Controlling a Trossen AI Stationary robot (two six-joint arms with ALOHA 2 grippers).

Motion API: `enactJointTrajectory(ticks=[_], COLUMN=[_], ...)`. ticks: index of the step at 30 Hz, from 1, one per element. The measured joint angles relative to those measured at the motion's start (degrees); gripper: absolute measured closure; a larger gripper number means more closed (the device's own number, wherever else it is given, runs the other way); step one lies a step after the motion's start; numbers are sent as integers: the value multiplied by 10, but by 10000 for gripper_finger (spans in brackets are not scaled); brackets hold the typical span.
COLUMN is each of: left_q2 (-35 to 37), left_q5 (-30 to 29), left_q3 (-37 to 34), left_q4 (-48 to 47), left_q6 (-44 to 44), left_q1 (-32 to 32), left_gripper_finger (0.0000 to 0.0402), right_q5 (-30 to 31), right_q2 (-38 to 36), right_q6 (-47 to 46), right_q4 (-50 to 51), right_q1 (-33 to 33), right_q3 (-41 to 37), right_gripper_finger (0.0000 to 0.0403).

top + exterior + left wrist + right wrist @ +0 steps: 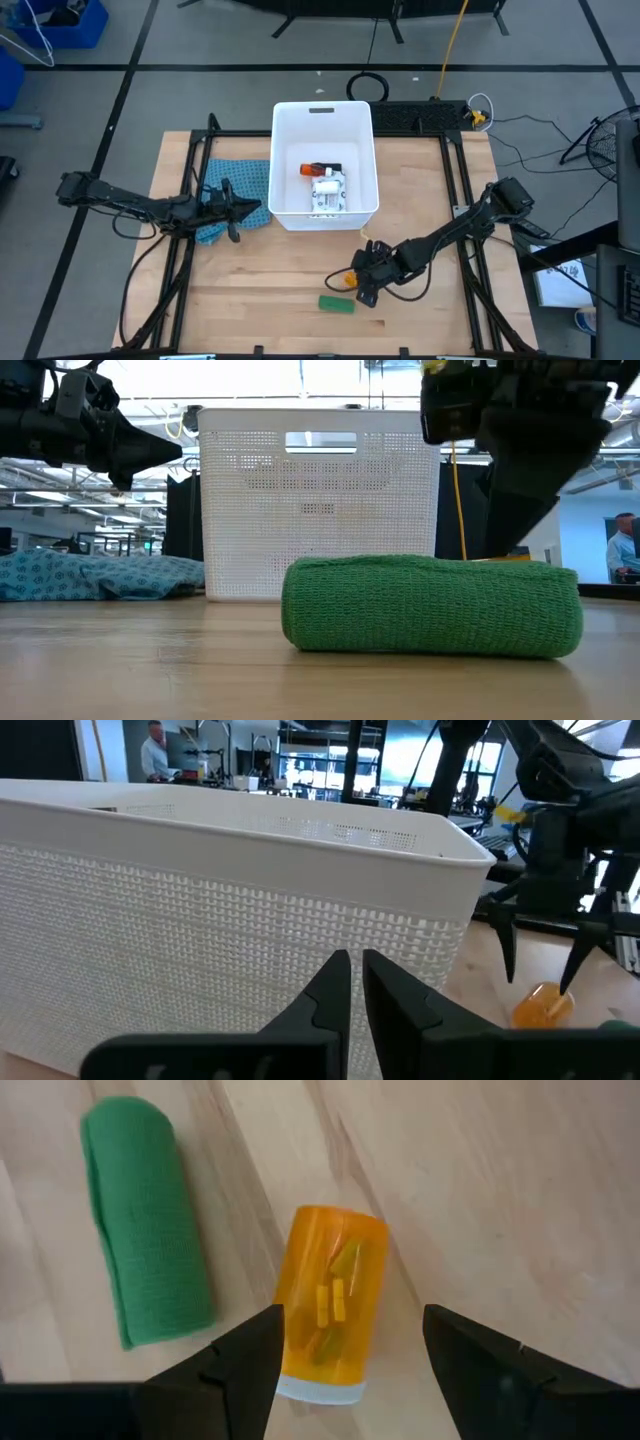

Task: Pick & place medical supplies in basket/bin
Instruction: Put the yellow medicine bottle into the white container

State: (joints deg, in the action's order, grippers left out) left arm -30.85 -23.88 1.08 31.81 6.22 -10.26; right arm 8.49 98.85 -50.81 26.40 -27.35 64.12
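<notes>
An orange pill bottle (335, 1305) with a white cap lies on its side on the wooden table. My right gripper (350, 1350) hangs open above it, one finger on each side, touching nothing; the high view shows this gripper (366, 283) near the table's near edge. A green roll (145, 1220) lies beside the bottle and fills the foreground of the low view (430, 605). The white tub (290, 160) holds another orange bottle (318, 169), a white packet (328, 190) and a small dark piece. My left gripper (355, 975) is shut and empty, next to the tub's left wall.
A blue-green patterned cloth (228, 185) lies on the table left of the tub, under my left arm. Black frame rails (462, 190) run along both sides of the table. The green roll and the orange bottle lie between the tub and the near edge. Blue crates (70, 22) stand on the floor beyond.
</notes>
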Motion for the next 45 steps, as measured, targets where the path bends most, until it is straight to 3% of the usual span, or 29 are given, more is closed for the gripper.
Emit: enactJointTrajectory(ticks=[16,23,27,37,42,45], left_q2=[0,0,0,0,0,0], left_q5=[0,0,0,3,3,3], left_q3=[0,0,0,0,0,0], left_q4=[-1,-3,-3,-4,-10,-15], left_q6=[2,3,3,0,0,0], left_q1=[0,0,0,0,0,0], left_gripper_finger=[360,360,360,360,360,360], right_q5=[-22,-26,-26,-43,-83,-71], right_q2=[65,42,17,-135,-273,-371], right_q6=[32,122,185,427,503,506], right_q4=[-11,-33,-65,-148,-248,-325], right_q1=[1,5,9,9,16,30], right_q3=[1,-1,0,-27,-121,-204], right_gripper_finger=[176,229,233,226,234,234])
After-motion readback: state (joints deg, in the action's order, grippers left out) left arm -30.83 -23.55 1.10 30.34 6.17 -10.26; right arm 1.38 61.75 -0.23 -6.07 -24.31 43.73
